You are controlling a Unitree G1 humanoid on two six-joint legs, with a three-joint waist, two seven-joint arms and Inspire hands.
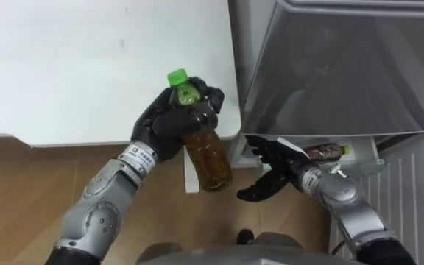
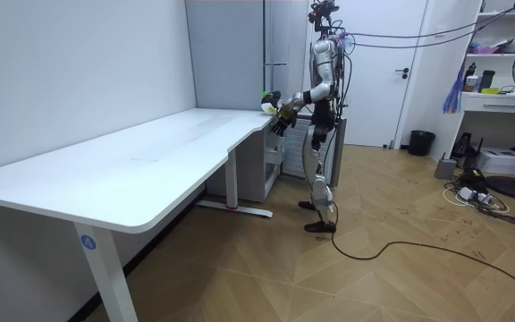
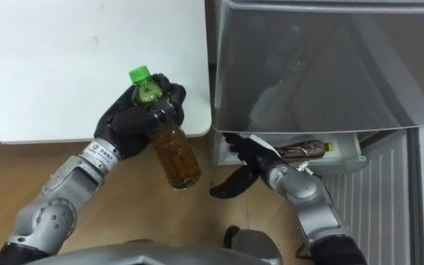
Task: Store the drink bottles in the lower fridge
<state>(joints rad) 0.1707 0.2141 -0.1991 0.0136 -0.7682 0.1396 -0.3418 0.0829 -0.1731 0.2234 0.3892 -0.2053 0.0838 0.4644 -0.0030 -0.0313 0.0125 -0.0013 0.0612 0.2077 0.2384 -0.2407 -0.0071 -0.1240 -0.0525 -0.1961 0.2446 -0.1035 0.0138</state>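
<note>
My left hand (image 1: 162, 124) is shut on a clear bottle of brown tea (image 1: 207, 154) with a green cap. It holds the bottle tilted over the white table's near corner (image 1: 223, 129), with the bottom hanging past the edge. My right hand (image 1: 269, 171) is open, its fingers spread, just at the left front of the pulled-out lower fridge drawer (image 1: 363, 163). A second brown bottle (image 1: 324, 152) lies on its side inside that drawer. In the room view I stand at the table's far end beside the grey fridge (image 2: 240, 54), the bottle (image 2: 265, 97) raised in front of me.
The grey upper fridge door (image 1: 330, 66) fills the space above the drawer. The white table (image 1: 87, 66) spreads to my left. Wooden floor (image 1: 28, 191) lies below, and a table leg (image 1: 191, 173) stands under the corner.
</note>
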